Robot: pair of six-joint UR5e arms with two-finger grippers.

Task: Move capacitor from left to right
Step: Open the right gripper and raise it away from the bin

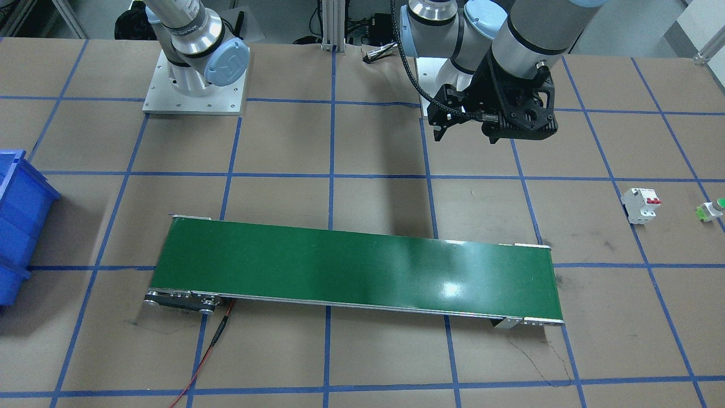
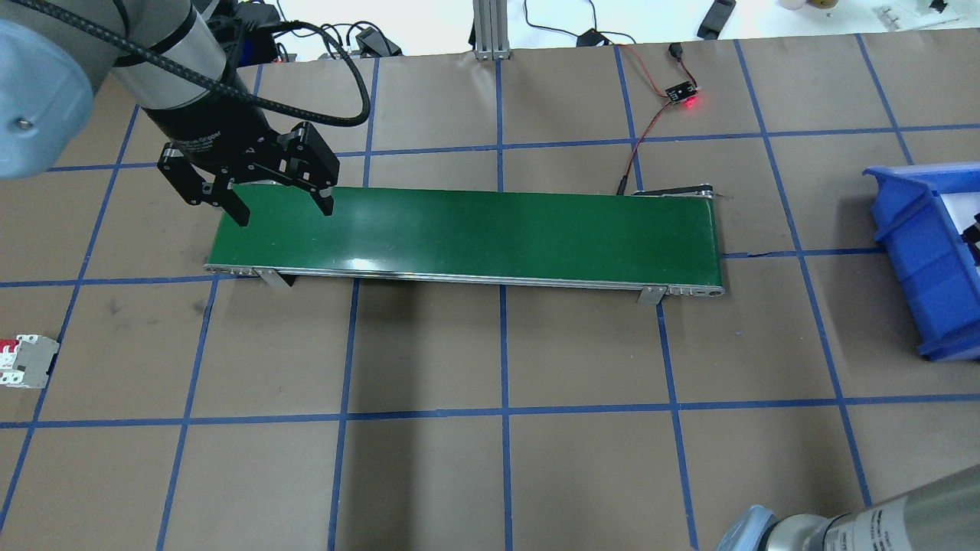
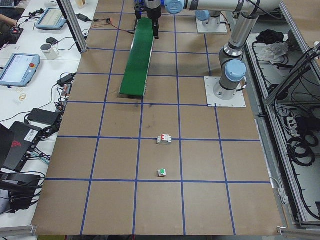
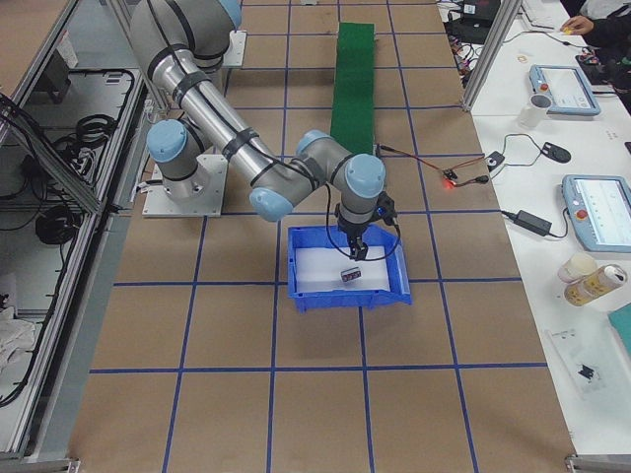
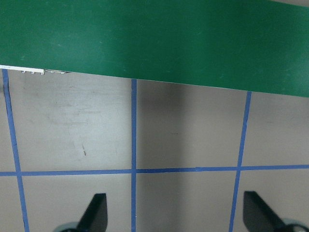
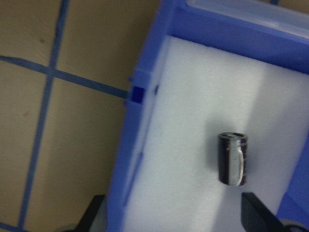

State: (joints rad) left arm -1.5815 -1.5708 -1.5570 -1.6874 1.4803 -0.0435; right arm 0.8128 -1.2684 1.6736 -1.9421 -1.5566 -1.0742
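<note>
The small dark cylindrical capacitor point(image 6: 233, 158) with a pale stripe along its side lies on its side on the white foam lining of the blue plastic bin point(image 4: 345, 299). The bin stands on the table point(image 2: 582, 344), a brown paper-covered surface marked with a grid of blue tape, on the robot's right and just beyond the end of the long green conveyor belt point(image 2: 475, 229).

The right tool point(image 4: 354, 254) hangs over the bin, above the capacitor. In its wrist view the two black fingers point(image 6: 96, 212) stand wide apart with nothing between them. The capacitor lies clear of both fingers, nearer the one on that view's right.

The left tool point(image 2: 284, 212) hovers over bare table beside the belt, on the robot's left. Its fingers are spread wide and it grips nothing. Its wrist view shows only the belt's edge and bare table between the fingertips.

Well apart from the belt, near the table's left end, stand a white boxy circuit breaker with red switches point(image 1: 640, 205) and, beside it, a small green-capped push button point(image 1: 711, 211). Neither touches the other.
</note>
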